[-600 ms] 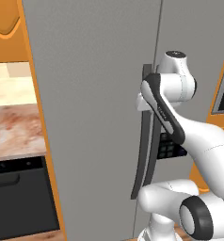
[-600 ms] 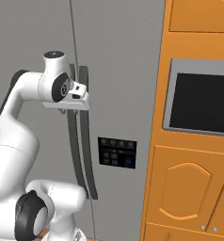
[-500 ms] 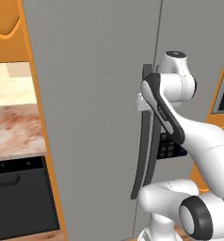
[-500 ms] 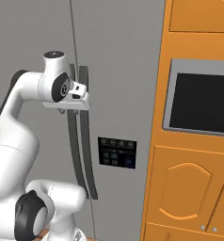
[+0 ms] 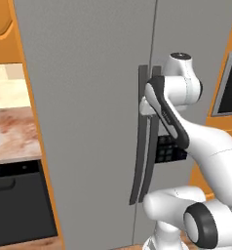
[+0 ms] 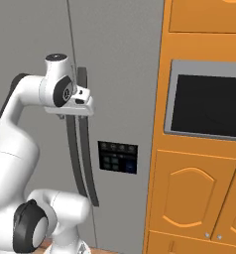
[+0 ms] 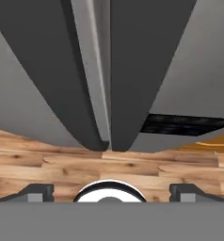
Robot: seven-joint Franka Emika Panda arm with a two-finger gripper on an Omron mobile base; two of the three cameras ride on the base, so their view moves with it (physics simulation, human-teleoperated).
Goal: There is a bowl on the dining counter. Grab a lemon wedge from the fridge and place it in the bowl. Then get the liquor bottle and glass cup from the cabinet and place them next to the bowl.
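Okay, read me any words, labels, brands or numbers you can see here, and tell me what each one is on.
No text can be read in these pictures.
Fridge control panel: small pale button marks, too small and blurred to read.
Black oven window in the orange cabinetry: blank, no label.
Dark fridge handles: plain, no brand.

flat, even rendered light, sharp focus throughout, perhaps faint shading beside the fridge (image 5: 88,122) handles.
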